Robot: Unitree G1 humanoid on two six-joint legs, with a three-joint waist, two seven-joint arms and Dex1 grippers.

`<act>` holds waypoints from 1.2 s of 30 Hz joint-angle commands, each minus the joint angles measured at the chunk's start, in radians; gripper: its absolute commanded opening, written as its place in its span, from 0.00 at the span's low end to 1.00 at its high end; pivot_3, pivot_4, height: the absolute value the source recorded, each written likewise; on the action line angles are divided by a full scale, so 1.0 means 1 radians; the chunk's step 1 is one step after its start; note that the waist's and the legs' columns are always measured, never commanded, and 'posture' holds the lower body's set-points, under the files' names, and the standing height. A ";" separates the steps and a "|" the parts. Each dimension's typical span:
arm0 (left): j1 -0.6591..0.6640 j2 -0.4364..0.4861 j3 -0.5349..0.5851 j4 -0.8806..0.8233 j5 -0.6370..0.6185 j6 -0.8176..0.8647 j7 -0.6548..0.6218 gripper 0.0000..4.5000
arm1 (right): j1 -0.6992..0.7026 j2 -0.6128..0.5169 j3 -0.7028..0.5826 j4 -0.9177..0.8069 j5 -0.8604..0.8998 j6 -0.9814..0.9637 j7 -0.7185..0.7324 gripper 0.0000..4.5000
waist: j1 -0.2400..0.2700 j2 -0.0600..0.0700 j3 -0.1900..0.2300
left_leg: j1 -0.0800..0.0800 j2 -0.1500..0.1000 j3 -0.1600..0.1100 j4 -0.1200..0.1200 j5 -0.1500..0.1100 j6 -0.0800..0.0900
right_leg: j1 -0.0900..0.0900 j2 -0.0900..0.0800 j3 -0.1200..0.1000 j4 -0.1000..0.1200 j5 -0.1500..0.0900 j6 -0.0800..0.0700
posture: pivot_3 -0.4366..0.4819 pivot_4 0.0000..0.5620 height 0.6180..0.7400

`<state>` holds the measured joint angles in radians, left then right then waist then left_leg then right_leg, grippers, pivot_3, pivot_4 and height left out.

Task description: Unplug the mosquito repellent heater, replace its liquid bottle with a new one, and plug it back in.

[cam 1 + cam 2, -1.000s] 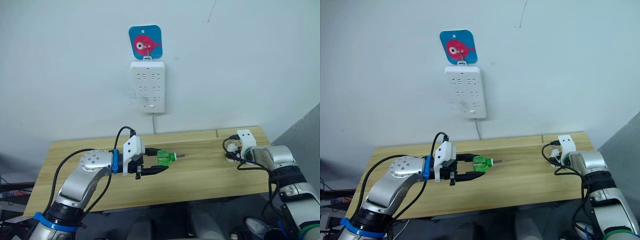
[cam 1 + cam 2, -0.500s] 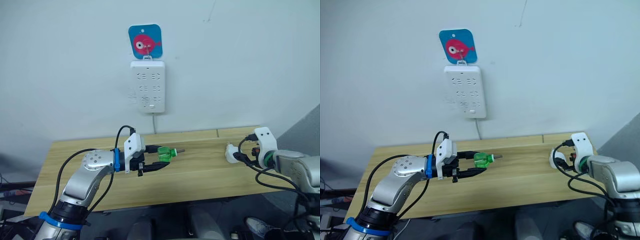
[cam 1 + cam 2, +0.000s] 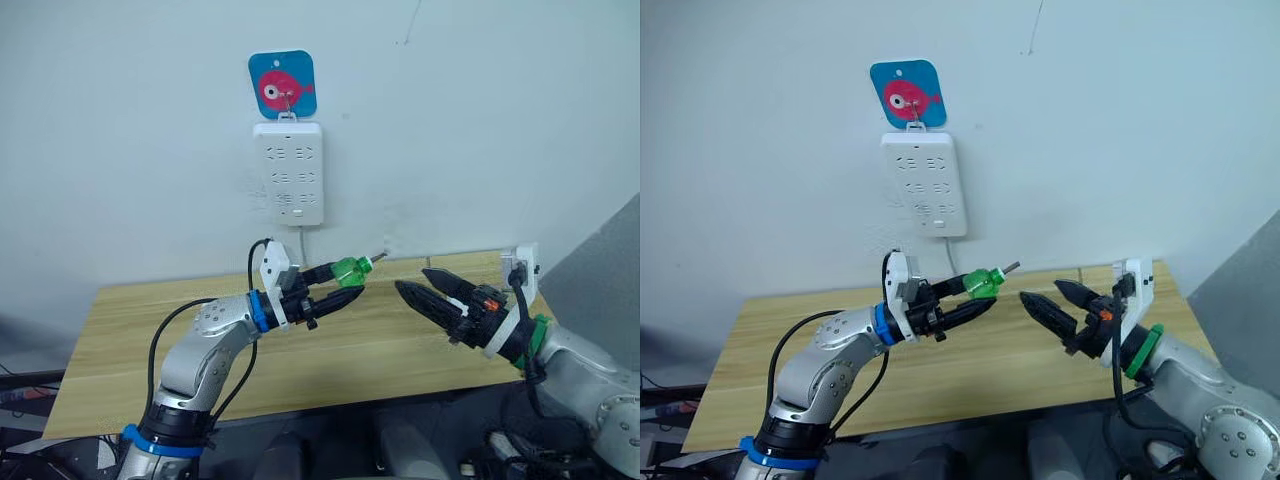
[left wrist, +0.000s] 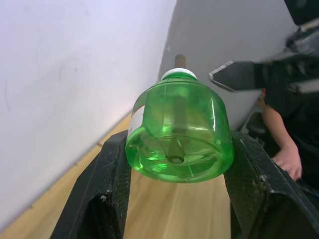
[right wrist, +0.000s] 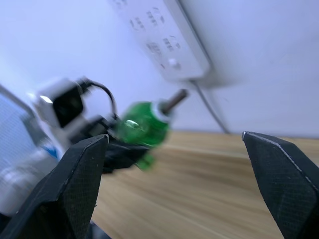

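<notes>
Green liquid bottle [image 3: 351, 269] clamped in left gripper [image 3: 338, 284], raised above table [image 3: 120, 330], below power strip [image 3: 287, 186]; right gripper [image 3: 427, 290] spread wide, empty, facing bottle; left wrist view shows a person's hand [image 4: 288, 158].

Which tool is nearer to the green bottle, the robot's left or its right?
Left. The left tool is shut on the green bottle, holding it above the table. The right tool is open, apart from the bottle and pointing toward it.
</notes>
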<state>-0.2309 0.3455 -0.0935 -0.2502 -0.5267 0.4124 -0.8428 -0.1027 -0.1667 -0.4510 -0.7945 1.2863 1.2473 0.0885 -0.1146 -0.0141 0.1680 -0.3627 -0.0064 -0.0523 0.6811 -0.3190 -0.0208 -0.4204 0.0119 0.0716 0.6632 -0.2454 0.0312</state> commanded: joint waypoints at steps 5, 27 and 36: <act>-0.022 -0.010 -0.011 -0.051 -0.012 -0.021 -0.003 0.51 | -0.049 0.009 0.164 0.086 0.151 -0.192 -0.209 1.00 | -0.029 0.000 0.000 | 0.000 0.000 0.000 0.000 0.000 0.000 | 0.000 0.001 0.000 0.000 -0.002 0.003 | 0.25 0.23 1.00; -0.017 -0.043 -0.033 -0.071 0.015 -0.066 0.034 0.51 | -0.108 -0.050 0.365 0.199 0.162 -0.386 -0.215 0.17 | -0.030 0.001 -0.002 | 0.000 0.000 0.000 0.000 0.000 0.000 | -0.001 0.002 0.000 0.000 -0.001 0.002 | 0.28 0.22 1.00; -0.014 -0.028 -0.049 -0.070 0.062 -0.134 0.017 0.73 | -0.107 -0.070 0.387 0.203 0.187 -0.418 -0.223 0.17 | -0.030 0.001 -0.002 | 0.000 0.000 0.000 0.000 0.000 0.000 | -0.001 0.002 0.000 0.000 -0.001 0.002 | 0.28 0.22 1.00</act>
<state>-0.2411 0.3132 -0.1324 -0.2844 -0.4801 0.3095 -0.8200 -0.2070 -0.2345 -0.0784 -0.5660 1.4399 0.8413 -0.1380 -0.1451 -0.0134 0.1656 -0.3630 -0.0061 -0.0526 0.6810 -0.3190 -0.0208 -0.4210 0.0139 0.0716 0.6638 -0.2465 0.0331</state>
